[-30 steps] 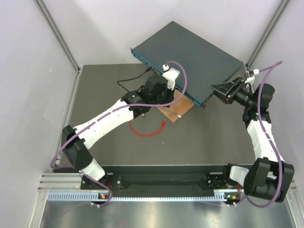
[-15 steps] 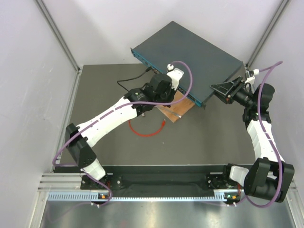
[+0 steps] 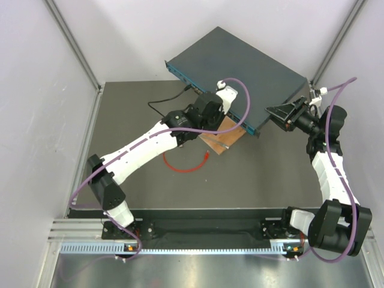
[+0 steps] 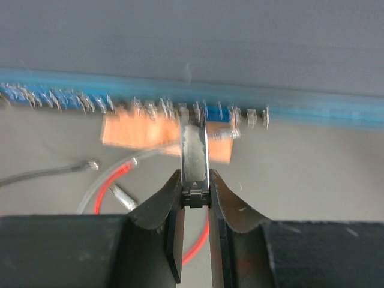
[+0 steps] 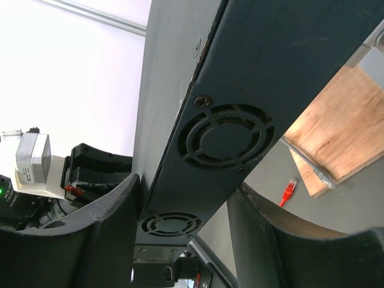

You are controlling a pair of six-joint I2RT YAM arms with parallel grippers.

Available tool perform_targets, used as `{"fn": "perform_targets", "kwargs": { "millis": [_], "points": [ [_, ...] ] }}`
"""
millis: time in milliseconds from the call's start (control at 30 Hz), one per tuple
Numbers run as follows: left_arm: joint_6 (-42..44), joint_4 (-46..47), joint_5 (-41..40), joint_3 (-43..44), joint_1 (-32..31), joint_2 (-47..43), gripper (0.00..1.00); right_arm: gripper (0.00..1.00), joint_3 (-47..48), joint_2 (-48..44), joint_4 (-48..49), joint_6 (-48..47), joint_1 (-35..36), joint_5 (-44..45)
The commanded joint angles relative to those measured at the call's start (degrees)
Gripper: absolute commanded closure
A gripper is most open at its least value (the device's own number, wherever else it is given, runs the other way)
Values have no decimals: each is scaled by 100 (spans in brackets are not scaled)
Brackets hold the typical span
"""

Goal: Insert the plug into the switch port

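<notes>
The plug (image 3: 206,158), with its red boot, lies loose on the table at the end of the red cable (image 3: 180,168); it also shows in the right wrist view (image 5: 290,191). The switch (image 3: 240,66) is tilted, its port row (image 4: 150,111) facing my left gripper (image 4: 195,189). That gripper is shut on a narrow grey connector-like piece (image 4: 194,153) whose tip is at the ports; I cannot tell what it is. In the top view the left gripper (image 3: 227,111) is at the front face. My right gripper (image 3: 279,113) clamps the switch's fan end (image 5: 228,132).
A wooden board lies on the table below the switch's front edge. A black cable (image 3: 162,101) lies on the table to the left, its connector (image 4: 90,165) loose. A grey cable's connector (image 4: 123,196) lies beside the red cable. White walls close in the back and sides.
My left gripper has turned a little at the switch's front face. The right arm, the switch and the red cable have not moved.
</notes>
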Motion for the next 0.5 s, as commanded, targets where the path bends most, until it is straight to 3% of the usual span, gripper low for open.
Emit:
{"fn": "perform_targets", "kwargs": {
  "millis": [0, 467],
  "points": [
    [200, 1501, -96, 514, 11, 245, 100, 100, 107, -127, 215, -584, 350, -131],
    [68, 1694, -123, 786, 11, 518, 100, 100, 72, -153, 180, -584, 377, -149]
  ]
}}
